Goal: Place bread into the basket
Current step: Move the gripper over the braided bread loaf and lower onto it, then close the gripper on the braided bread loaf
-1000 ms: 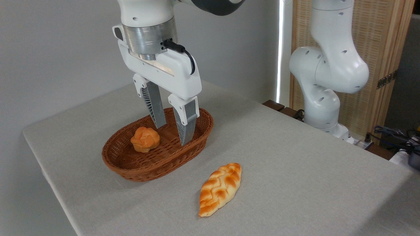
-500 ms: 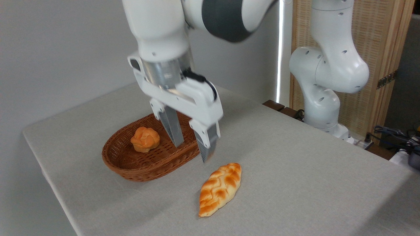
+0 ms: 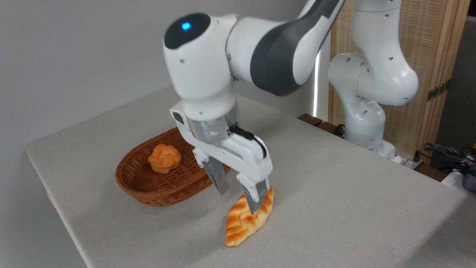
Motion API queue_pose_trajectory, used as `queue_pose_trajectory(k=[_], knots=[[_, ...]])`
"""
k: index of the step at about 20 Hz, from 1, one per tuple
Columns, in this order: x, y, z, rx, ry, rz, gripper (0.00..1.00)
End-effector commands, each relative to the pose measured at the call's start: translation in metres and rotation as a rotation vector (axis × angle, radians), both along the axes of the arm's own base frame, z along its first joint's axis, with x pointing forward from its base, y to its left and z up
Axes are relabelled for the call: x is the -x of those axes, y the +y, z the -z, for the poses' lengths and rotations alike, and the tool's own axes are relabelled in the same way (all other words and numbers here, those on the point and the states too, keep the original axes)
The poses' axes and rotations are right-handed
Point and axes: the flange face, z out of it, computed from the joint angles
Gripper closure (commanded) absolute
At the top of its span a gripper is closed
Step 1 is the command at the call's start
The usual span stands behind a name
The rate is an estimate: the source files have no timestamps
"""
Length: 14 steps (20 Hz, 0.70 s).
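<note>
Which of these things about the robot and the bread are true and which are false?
1. The long braided loaf lies on the table, outside the basket. True.
2. The basket is empty. False: a small round knotted bun sits in it.
3. The gripper is open, its fingers apart above the loaf. True.
4. The gripper is holding the bun. False: the bun rests alone in the basket, away from the gripper.
5. There are two baskets on the table. False: only one is in view.
</note>
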Motion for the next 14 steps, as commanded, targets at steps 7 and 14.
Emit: queue_pose_trajectory(k=[7, 14], knots=[[0.009, -0.001, 0.038, -0.012, 0.008, 0.039, 0.00], [0.006, -0.006, 0.049, -0.012, 0.025, 0.051, 0.00]])
